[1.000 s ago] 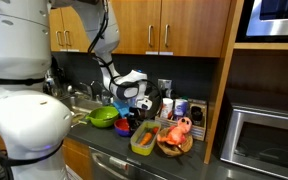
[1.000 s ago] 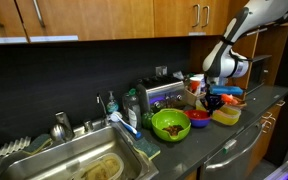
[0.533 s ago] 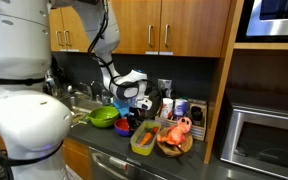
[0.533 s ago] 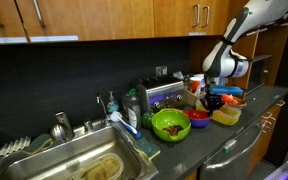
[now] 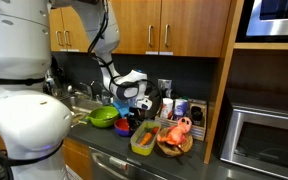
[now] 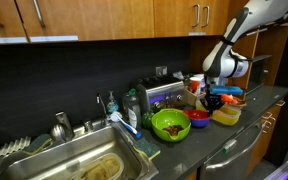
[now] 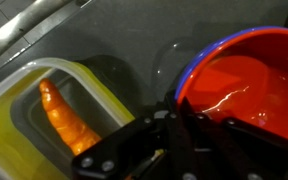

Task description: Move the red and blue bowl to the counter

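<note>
The red and blue bowl (image 7: 246, 82) fills the right of the wrist view, red inside with a blue rim. My gripper (image 7: 176, 135) is shut on its near rim. In both exterior views the bowl (image 5: 124, 127) (image 6: 198, 118) lies on the dark counter (image 6: 246, 122), between the lime-green bowl and the green tray. My gripper (image 5: 134, 104) (image 6: 212, 104) reaches down onto the bowl's edge. The bowl touches the counter (image 7: 134, 62).
A lime-green bowl (image 5: 102, 117) (image 6: 170, 124) sits beside the sink (image 6: 84, 160). A green tray (image 5: 142, 140) (image 6: 226, 115) holds an orange piece (image 7: 66, 118). A wooden bowl with an orange toy (image 5: 175, 135) and jars stand close behind.
</note>
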`<state>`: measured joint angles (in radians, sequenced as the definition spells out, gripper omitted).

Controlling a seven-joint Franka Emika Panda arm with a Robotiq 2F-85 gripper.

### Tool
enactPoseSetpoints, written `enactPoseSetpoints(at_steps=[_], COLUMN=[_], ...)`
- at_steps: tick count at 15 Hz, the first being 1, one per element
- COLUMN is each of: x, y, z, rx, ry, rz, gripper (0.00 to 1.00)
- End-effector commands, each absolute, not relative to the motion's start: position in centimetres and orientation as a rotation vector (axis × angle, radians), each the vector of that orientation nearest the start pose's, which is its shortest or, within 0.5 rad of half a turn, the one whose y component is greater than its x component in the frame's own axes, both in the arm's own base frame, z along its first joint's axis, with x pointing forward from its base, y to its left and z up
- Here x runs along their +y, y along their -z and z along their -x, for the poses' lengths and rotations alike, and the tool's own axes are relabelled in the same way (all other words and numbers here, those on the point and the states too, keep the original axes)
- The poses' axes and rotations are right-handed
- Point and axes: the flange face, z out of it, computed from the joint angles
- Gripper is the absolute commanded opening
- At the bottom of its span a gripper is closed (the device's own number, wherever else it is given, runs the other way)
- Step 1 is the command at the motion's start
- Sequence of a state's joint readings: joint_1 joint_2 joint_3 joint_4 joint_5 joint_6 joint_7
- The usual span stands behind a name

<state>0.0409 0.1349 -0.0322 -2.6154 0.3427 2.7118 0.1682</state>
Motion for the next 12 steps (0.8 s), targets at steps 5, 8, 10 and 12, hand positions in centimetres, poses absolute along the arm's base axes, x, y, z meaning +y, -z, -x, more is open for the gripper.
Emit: enactPoseSetpoints(at_steps=[5, 8, 10, 12], x=[-0.67, -0.52, -0.42, -0.32], y=[-20.17, -20.19, -20.25, -20.35], z=[-43.00, -42.98, -42.96, -42.92], rx=[0.696, 0.694, 0.693, 0.692], ry=[-0.061, -0.057, -0.053, -0.049], rz=[2.930, 2.933, 2.937, 2.943], gripper=[0.43, 0.62, 0.76, 0.90])
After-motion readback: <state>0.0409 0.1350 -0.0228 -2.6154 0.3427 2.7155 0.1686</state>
